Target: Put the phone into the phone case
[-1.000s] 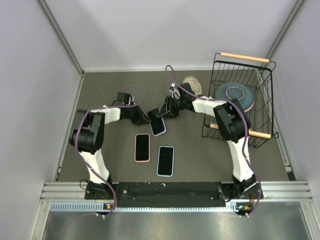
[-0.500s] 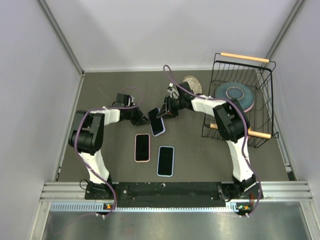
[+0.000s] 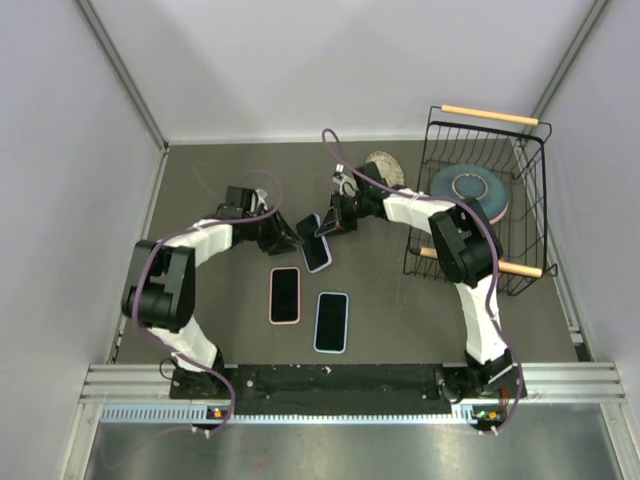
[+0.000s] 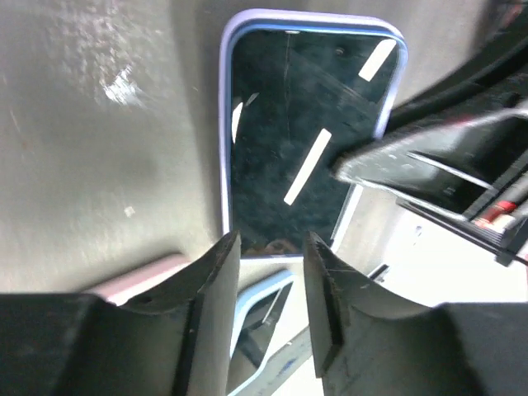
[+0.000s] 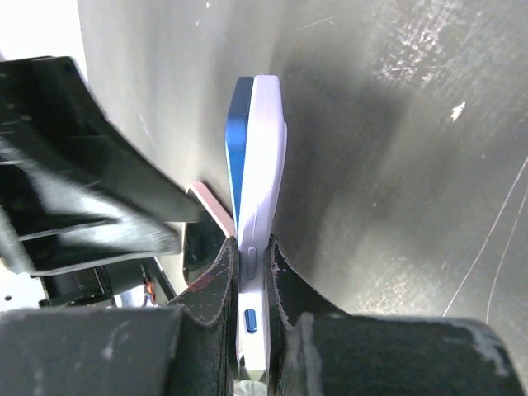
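Note:
A dark-screened phone (image 4: pixel 305 140) with a blue edge (image 5: pixel 239 140) lies in a lavender phone case (image 5: pixel 266 157) at mid-table (image 3: pixel 315 245), its far end tilted up. At that end the blue edge stands slightly proud of the case. My right gripper (image 5: pixel 254 257) is shut on the case's side edge, over its buttons, reaching in from the right (image 3: pixel 326 228). My left gripper (image 4: pixel 271 247) is open just short of the phone's near end, nothing between its fingers, at the phone's left (image 3: pixel 292 240).
A phone in a pink case (image 3: pixel 285 295) and one in a light-blue case (image 3: pixel 331 321) lie flat nearer the arm bases. A wire basket (image 3: pixel 480 265) holding a round blue-grey dish (image 3: pixel 470 190) stands at the right. A small round disc (image 3: pixel 384 165) lies behind the right gripper.
The right gripper has closed on the cased phone's edge. The left gripper closed, then opened and drew back a little to the left; its elbow swung outward.

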`<state>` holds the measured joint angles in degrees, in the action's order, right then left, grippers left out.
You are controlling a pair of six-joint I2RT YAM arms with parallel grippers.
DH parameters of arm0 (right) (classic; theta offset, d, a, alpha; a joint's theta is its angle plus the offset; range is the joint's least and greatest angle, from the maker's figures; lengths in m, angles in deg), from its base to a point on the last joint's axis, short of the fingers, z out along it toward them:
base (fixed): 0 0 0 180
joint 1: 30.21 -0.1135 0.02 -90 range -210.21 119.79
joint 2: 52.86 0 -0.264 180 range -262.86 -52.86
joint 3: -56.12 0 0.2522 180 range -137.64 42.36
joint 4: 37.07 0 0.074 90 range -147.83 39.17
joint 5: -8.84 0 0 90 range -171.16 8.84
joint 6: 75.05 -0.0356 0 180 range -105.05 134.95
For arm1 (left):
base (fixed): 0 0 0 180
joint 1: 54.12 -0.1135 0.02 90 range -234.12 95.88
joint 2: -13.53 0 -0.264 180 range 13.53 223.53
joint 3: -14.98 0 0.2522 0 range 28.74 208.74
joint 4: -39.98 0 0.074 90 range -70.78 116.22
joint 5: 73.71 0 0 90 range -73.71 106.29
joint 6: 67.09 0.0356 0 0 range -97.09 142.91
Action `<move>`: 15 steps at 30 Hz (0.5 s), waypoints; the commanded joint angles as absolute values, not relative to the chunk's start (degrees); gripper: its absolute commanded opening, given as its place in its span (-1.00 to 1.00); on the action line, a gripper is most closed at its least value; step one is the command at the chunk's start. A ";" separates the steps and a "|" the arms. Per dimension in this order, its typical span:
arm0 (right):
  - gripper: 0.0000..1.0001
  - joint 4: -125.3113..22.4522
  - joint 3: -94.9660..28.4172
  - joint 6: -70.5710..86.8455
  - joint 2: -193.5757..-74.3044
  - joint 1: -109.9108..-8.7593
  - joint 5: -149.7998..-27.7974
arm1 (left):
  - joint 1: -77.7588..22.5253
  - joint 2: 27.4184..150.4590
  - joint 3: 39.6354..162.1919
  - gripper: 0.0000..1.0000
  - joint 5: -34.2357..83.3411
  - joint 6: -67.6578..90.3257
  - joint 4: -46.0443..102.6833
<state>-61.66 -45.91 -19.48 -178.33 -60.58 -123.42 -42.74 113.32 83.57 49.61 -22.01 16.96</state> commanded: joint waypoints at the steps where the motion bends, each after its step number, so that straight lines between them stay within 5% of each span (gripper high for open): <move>1: -1.00 -59.89 -48.35 -15.81 -166.61 -61.41 -123.96 | -45.59 100.74 84.47 -0.05 50.74 -16.29 10.84; 6: -1.00 -59.19 -46.24 -15.37 -160.18 -61.50 -126.94 | -47.00 89.23 81.75 0.35 55.47 -12.77 10.40; 15: -1.00 -50.13 -34.99 -15.90 -146.30 -61.59 -141.36 | -47.35 75.78 78.85 0.43 70.42 -14.35 16.80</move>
